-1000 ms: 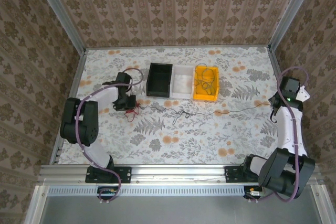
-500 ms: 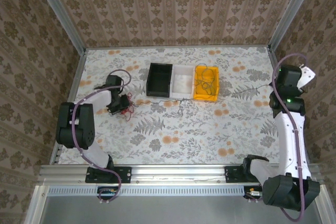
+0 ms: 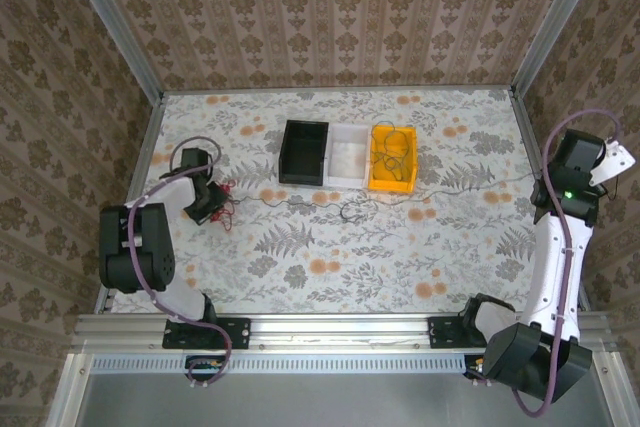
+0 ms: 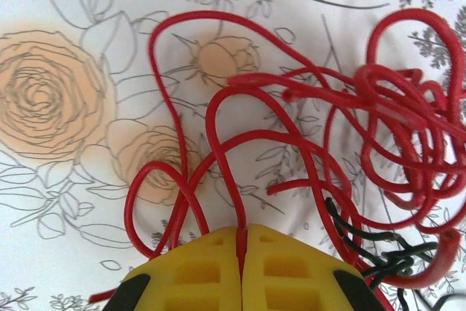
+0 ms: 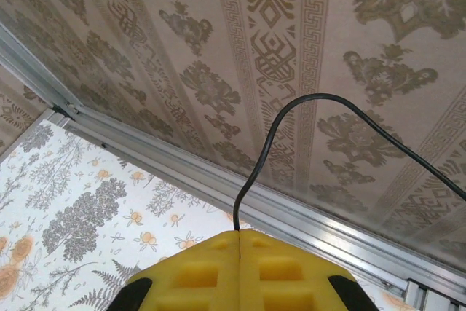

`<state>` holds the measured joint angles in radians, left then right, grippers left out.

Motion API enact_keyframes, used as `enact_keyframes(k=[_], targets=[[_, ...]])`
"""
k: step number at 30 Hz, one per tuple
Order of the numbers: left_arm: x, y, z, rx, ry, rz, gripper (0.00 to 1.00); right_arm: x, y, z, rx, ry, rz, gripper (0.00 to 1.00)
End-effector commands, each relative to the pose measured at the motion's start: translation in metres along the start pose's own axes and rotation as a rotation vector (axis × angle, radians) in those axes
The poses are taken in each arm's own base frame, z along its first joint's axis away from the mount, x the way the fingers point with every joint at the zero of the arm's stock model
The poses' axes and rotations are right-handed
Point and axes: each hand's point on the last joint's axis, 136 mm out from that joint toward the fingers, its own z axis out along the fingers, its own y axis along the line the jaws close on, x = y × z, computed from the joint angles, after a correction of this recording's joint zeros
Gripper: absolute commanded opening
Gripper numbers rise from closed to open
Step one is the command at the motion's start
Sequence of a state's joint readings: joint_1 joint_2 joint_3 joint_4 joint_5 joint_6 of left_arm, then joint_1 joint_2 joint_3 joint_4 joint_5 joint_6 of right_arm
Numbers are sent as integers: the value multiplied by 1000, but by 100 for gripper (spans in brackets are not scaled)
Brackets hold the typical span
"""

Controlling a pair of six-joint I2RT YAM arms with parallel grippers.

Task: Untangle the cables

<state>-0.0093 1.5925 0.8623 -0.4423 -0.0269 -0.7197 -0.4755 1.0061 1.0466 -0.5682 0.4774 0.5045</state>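
Your left hand [image 4: 240,232] is clenched on one strand of the red cable [image 4: 306,100], which lies in loose loops on the desk [image 4: 58,202] just ahead of it. Your right hand [image 5: 239,234] is clenched on the black cable [image 5: 271,136], raised at the far right. Both wires are light, limp and springy, so pinch single strands close to the knot [image 3: 350,211], which sits right by your left hand, where the black cable is wound with the red.
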Motion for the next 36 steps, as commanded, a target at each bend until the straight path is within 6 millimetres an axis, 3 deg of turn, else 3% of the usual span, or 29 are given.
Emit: enact_keyframes(k=[1,6,10,15,21,29,33,36], targets=[[9,6,0,-21,21,-18,0,-2,6,-4,-40,13,24,1],[6,35,1,-68,2,-137,0,-17,-6,-6,22,-26,5,1],[-10,63,-12,-96,-65,-253,0,-14,-3,-4,11,-9,28,1],[-27,71,-23,-94,-104,-274,0,-12,-6,-2,23,-3,28,1],[-22,83,-8,-68,-59,-389,0,-22,-21,-1,76,-23,53,1],[-26,104,-4,-121,-66,-456,0,-31,-40,3,139,-31,95,1],[-25,95,0,-98,-46,-413,0,-28,-35,6,103,-15,107,1],[-23,64,2,-47,-30,-284,0,-21,-19,7,37,3,71,1]])
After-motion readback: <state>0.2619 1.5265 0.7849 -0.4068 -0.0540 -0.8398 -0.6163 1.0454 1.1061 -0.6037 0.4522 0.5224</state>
